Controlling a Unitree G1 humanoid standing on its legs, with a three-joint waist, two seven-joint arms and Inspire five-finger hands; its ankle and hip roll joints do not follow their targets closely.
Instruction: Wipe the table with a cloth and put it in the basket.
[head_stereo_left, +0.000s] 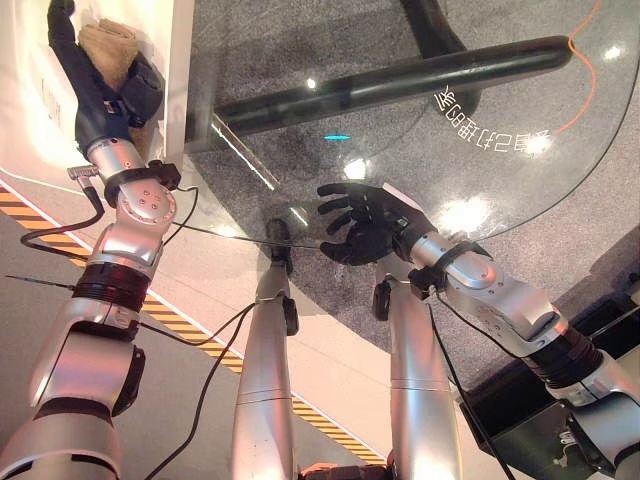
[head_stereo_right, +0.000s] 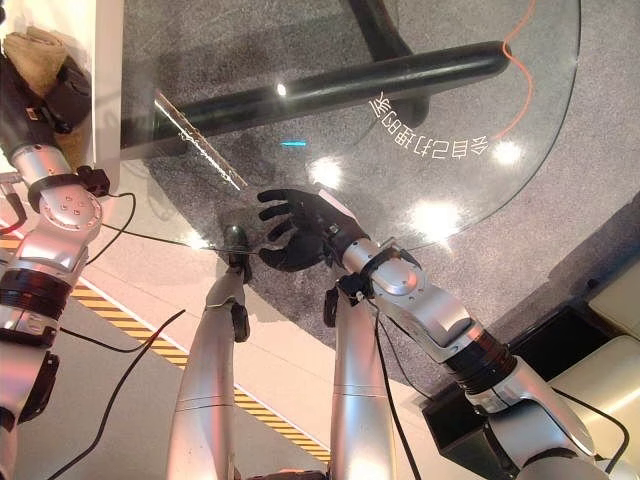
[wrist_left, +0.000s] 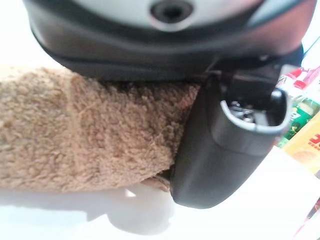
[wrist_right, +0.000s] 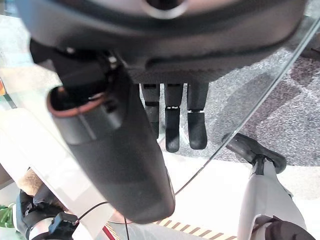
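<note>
A tan fluffy cloth (head_stereo_left: 108, 45) lies on a white surface (head_stereo_left: 182, 60) at the far left. My left hand (head_stereo_left: 112, 95) is on it, the thumb (wrist_left: 225, 145) curled against the cloth's (wrist_left: 85, 135) side, but the hand is open. My right hand (head_stereo_left: 370, 225) hovers at the near edge of the round glass table (head_stereo_left: 500, 130), fingers (wrist_right: 172, 120) straight and spread, holding nothing.
A black tubular table base (head_stereo_left: 400, 85) shows through the glass, and an orange cable (head_stereo_left: 585, 80) runs on the grey carpet beyond. Yellow-black floor tape (head_stereo_left: 180, 325) crosses below the table edge. A black box (head_stereo_left: 520, 420) stands at the lower right. Colourful packages (wrist_left: 300, 115) sit by the cloth.
</note>
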